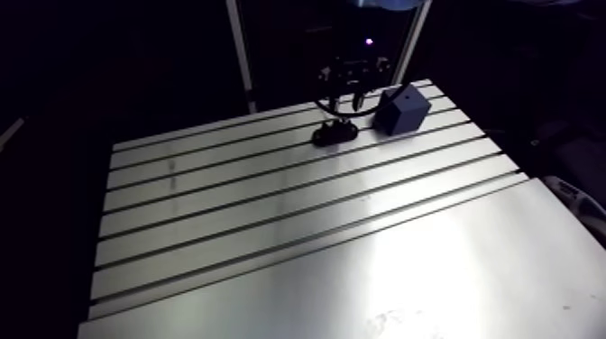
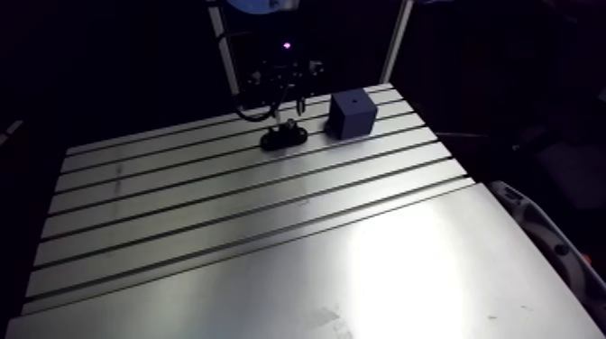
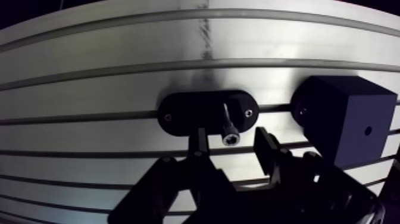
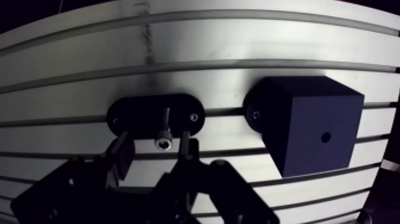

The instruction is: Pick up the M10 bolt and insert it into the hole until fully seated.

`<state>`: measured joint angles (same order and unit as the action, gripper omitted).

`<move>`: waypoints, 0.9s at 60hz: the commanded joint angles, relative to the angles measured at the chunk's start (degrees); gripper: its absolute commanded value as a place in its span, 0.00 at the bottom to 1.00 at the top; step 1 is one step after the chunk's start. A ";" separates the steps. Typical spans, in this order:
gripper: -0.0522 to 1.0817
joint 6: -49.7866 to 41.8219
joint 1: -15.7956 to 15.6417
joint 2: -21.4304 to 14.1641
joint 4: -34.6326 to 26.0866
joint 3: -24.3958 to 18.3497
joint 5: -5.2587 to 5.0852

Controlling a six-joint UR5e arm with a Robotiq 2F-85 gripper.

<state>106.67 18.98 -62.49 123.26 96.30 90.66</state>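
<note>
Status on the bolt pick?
Gripper open, fingers either side of the bolt head. Bolt standing in its black holder, not lifted. Block beside holder, path clear.

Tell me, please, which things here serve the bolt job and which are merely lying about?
Job: bolt, its black oval holder, dark block with hole, fingers open around the bolt.
Merely there: slotted table, pale curved thing off its edge.

The arm view looks down from high and far across the table [image 1: 270, 225] toward the end effector [image 1: 345, 106]; the wrist view faces down, close above; both share the dark block [image 1: 403, 108] and oval plate [image 1: 335, 135].
</note>
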 commanded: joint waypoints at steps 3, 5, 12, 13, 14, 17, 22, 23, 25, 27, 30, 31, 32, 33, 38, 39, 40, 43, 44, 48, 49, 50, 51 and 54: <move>0.47 0.15 0.01 0.14 0.01 -0.02 -0.01; 0.47 0.16 0.01 0.14 0.01 -0.02 -0.01; 0.47 0.26 0.17 0.30 0.01 -0.02 -0.01; 0.47 0.26 0.17 0.30 0.01 -0.02 -0.01; 0.47 0.33 0.26 0.39 0.01 -0.02 -0.01; 0.47 0.26 0.36 0.57 0.01 -0.02 -0.01; 0.48 0.26 0.36 0.65 0.01 -0.02 -0.01; 0.47 0.33 0.36 0.66 0.01 -0.02 -0.01; 0.47 0.26 0.36 0.67 0.01 -0.02 -0.01; 0.47 0.33 0.36 0.67 0.01 -0.02 -0.01; 0.48 0.34 0.44 0.67 0.01 -0.02 -0.01; 0.48 0.34 0.45 0.67 0.01 -0.02 -0.01; 0.48 0.34 0.37 0.67 0.01 0.06 -0.01; 0.48 0.34 0.37 0.67 0.01 0.06 -0.01; 0.48 0.34 0.36 0.67 0.01 0.16 -0.01; 0.48 0.34 0.36 0.67 0.01 0.16 -0.01; 0.48 0.34 0.36 0.67 0.01 0.23 -0.01; 0.48 0.34 0.36 0.67 0.01 0.32 -0.01; 0.48 0.34 0.36 0.67 0.01 0.41 -0.01; 0.48 0.26 0.36 0.67 0.01 0.34 -0.01; 0.48 0.25 0.36 0.67 0.01 0.41 -0.01; 0.48 0.25 0.36 0.67 0.01 0.41 -0.01; 0.48 0.25 0.36 0.74 -0.07 0.42 -0.01; 0.48 0.25 0.36 0.75 -0.08 0.42 -0.01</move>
<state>106.99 19.34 -61.82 123.27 96.56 90.66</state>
